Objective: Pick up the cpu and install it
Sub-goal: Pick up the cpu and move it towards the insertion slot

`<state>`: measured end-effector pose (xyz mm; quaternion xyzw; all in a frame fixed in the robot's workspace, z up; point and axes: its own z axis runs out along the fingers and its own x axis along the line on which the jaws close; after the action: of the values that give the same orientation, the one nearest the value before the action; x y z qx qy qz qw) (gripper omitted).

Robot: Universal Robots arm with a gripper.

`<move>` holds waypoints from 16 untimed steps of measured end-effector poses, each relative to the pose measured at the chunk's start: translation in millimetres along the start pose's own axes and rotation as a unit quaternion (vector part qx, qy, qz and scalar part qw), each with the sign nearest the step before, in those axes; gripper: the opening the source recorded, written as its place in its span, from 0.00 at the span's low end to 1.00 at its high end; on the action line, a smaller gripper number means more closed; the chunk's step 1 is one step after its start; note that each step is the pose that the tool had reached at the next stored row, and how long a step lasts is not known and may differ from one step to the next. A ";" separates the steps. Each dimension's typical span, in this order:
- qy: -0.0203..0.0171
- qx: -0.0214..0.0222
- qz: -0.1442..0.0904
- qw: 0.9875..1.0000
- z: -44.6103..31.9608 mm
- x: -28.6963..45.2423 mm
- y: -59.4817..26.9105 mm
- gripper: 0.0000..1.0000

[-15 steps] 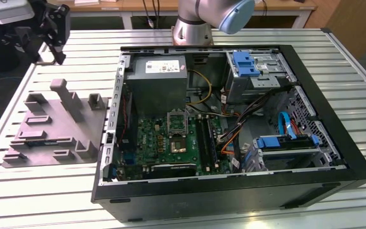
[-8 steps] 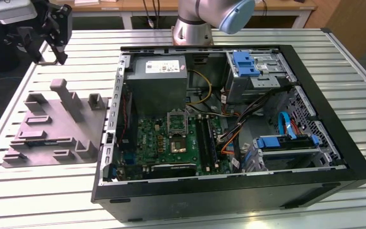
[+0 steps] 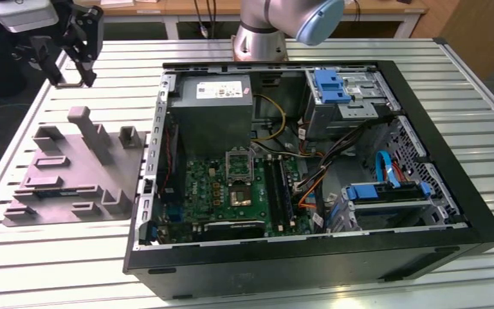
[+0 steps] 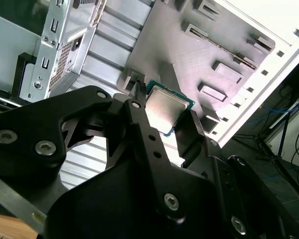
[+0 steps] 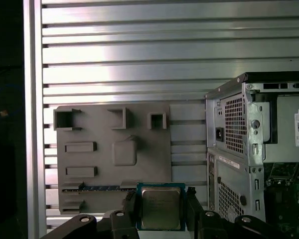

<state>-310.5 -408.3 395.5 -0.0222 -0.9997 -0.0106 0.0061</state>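
Exterior view: camera high up and set back, tilted down across the surface (image 3: 58, 257) toward the arm base (image 3: 260, 38) at the far edge. Wide shot. It takes in the whole open case (image 3: 273, 270), the fixture (image 3: 67, 180) on the exterior view's left, and the gripper (image 3: 74, 80) at far left.

First wrist view: looks straight down past the fingers (image 5: 192, 209), which sit close to the lens with the cpu (image 5: 161, 207) clamped between them. The surface is well below.

Second wrist view: sits behind the gripper body, very near, facing obliquely along the fingers.

Shared: both wrist views carry the cpu, the fixture and one case corner. All three carry the fixture and the slatted surface.
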 end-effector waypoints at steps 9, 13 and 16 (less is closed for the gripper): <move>0.000 0.000 0.000 1.000 -0.2 -14.9 0.7 0.47; 0.000 0.000 0.000 1.000 -0.2 -20.0 0.9 0.47; 0.000 0.000 0.000 1.000 -0.3 -22.4 1.0 0.47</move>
<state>-288.1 -408.3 395.5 -0.0222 -0.9997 -0.0106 0.0061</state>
